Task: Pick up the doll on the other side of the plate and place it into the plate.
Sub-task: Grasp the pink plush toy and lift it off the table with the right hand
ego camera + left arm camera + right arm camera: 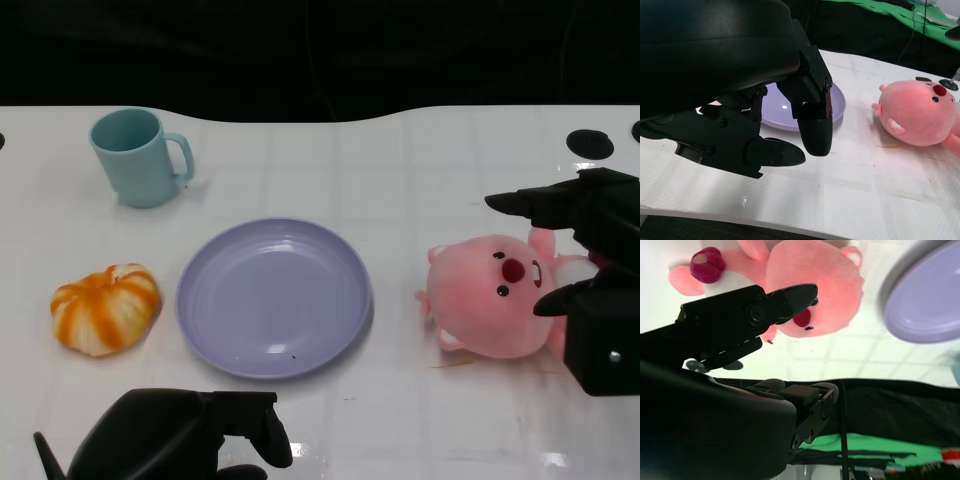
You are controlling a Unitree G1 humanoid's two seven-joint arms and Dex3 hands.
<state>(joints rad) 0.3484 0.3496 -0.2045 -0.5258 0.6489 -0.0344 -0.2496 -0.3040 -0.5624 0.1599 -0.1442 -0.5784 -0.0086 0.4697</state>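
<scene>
A pink plush doll [495, 295] lies on the white table just right of the lilac plate [274, 296]; the left wrist view also shows the doll [920, 117] beyond the plate [837, 102]. My right hand [585, 270] hovers over the doll's right side, fingers spread apart above and below it, holding nothing. In the right wrist view a finger [765, 307] crosses in front of the doll [815, 285], with the plate [927, 297] further off. My left hand [175, 435] rests low near the table's front edge, fingers curled in, with nothing in it.
A teal mug [138, 156] stands at the back left. An orange-and-white pumpkin toy [106, 308] lies left of the plate. Black round marks [590, 143] sit on the table at the far right. The table's far edge meets a dark background.
</scene>
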